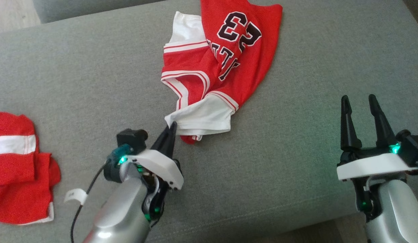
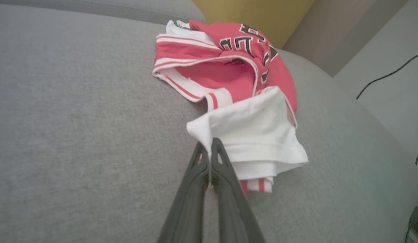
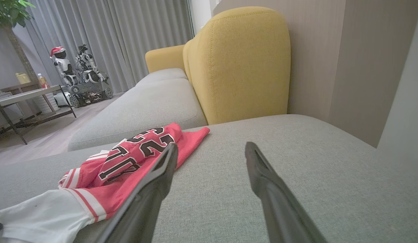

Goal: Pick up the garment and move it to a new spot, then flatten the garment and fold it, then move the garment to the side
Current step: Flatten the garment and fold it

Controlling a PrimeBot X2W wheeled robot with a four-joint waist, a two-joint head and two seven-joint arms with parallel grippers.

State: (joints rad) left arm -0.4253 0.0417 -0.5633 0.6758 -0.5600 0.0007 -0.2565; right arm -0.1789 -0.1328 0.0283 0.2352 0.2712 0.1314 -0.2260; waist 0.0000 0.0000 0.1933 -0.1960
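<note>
Jersey point(image 1: 229, 57), red with a 23 on it, lies crumpled on the grey sofa cushion point(image 1: 94, 67), toward its far middle. Our left gripper point(image 1: 171, 129) is pinched tight on the white sleeve corner point(image 2: 249, 131) at the near edge of the heap, and the left wrist view shows cloth caught between the fingers. Our right gripper point(image 1: 359, 101) hangs well apart from the jersey, fingers spread, holding nothing. At the far left sits a second red-and-white garment point(image 1: 16, 175), not involved.

We judge the step in hand as the pick-up for the move. Only a small corner is caught, so we'd lift slowly and watch for slip. We'd raise it high enough that the trailing body clears the cushion instead of dragging and bunching, and steer clear of the other garment. The right gripper could take a second corner to share the load.
</note>
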